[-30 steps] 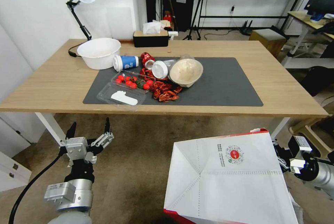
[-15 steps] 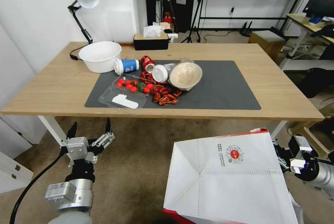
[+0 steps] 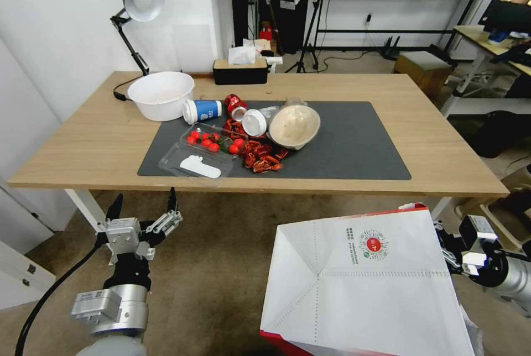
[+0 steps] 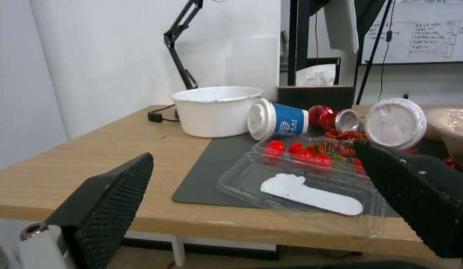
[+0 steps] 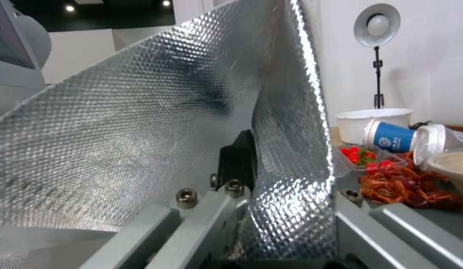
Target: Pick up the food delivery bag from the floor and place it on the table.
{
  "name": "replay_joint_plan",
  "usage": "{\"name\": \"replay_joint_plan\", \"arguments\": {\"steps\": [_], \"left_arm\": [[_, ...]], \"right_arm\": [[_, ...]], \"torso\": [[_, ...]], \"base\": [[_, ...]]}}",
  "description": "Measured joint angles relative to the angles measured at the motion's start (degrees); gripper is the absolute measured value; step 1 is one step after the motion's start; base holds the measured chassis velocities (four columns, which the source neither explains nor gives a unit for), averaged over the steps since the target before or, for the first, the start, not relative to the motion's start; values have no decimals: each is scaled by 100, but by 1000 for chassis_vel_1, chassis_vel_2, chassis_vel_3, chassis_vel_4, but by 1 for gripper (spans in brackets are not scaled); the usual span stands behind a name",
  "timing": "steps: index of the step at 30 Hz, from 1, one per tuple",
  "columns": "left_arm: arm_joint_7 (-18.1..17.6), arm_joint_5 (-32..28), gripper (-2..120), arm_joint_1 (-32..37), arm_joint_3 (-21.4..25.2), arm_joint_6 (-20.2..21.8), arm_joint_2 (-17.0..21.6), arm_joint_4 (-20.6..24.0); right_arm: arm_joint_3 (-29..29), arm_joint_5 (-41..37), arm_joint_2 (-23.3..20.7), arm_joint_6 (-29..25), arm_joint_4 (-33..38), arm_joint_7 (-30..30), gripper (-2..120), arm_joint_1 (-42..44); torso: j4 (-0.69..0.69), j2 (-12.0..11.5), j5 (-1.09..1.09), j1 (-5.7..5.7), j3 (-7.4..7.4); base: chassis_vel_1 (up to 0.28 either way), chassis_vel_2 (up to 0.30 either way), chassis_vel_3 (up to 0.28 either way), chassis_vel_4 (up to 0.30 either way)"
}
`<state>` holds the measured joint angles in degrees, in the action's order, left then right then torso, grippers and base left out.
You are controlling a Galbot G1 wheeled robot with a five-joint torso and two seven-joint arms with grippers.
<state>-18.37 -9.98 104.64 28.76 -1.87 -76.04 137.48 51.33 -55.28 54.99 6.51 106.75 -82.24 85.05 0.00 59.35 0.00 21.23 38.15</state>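
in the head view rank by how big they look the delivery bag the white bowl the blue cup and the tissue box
1. food delivery bag, though nearness to the camera inflates it
2. white bowl
3. tissue box
4. blue cup; it looks close to the tissue box, so that order is unsure.

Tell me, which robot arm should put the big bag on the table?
The right. Its right gripper is already clamped on the food delivery bag, lifted in front of the table. The left gripper hangs open and empty, off to the bag's other side.

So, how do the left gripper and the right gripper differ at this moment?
The left gripper is open and holds nothing; the right gripper is shut on the food delivery bag, one finger inside its foil lining. The left hangs free below the table edge; the right is beside the tilted bag.
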Motion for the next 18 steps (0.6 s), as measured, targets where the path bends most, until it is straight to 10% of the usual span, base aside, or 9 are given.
{"name": "replay_joint_plan", "arguments": {"steps": [18], "left_arm": [[30,41,100,-11,11,-110,8,-67]], "right_arm": [[-6,1,47,-8,-6,1,0,-2]], "torso": [[-1,522,0,234,287]], "base": [[0,0,0,0]]}}
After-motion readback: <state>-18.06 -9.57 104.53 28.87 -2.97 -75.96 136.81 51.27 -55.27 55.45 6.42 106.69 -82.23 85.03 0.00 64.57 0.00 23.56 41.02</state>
